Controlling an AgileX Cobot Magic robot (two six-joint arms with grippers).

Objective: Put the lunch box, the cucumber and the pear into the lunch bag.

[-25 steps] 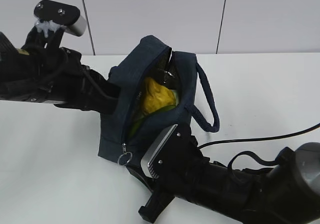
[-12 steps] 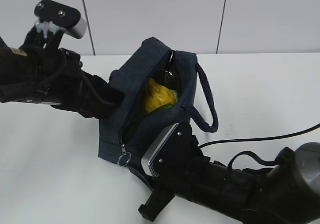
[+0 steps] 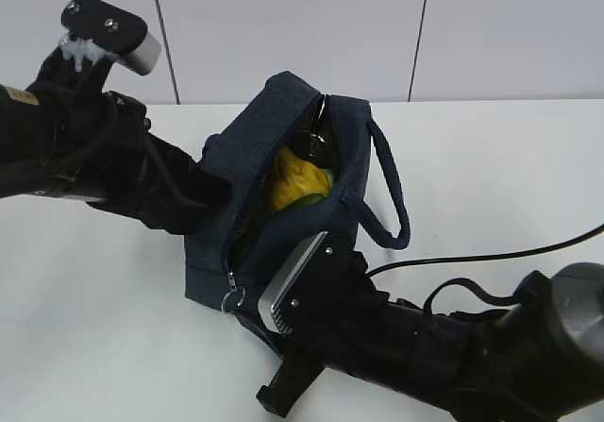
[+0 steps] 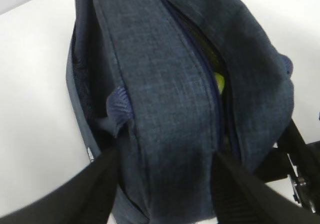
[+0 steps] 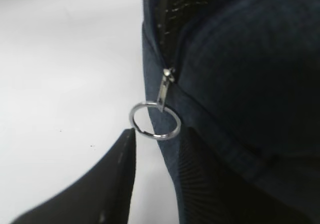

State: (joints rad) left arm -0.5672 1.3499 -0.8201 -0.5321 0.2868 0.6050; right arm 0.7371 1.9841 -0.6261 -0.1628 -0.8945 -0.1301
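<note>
The left gripper's (image 4: pixel 162 184) dark fingers (image 4: pixel 92 189) straddle the navy lunch bag (image 4: pixel 165 93); something yellow-green (image 4: pixel 219 81), perhaps the pear, shows through its zipper gap.

Navy lunch bag (image 3: pixel 247 158) unzipped on table, yellow pear (image 3: pixel 294 180) inside

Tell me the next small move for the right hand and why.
Probably ease the right hand forward and close it on the silver ring of the zip pull. The ring hangs just ahead of its open fingers, not gripped, and the lunch bag gapes with the pear already inside, so zipping looks like what follows.
</note>
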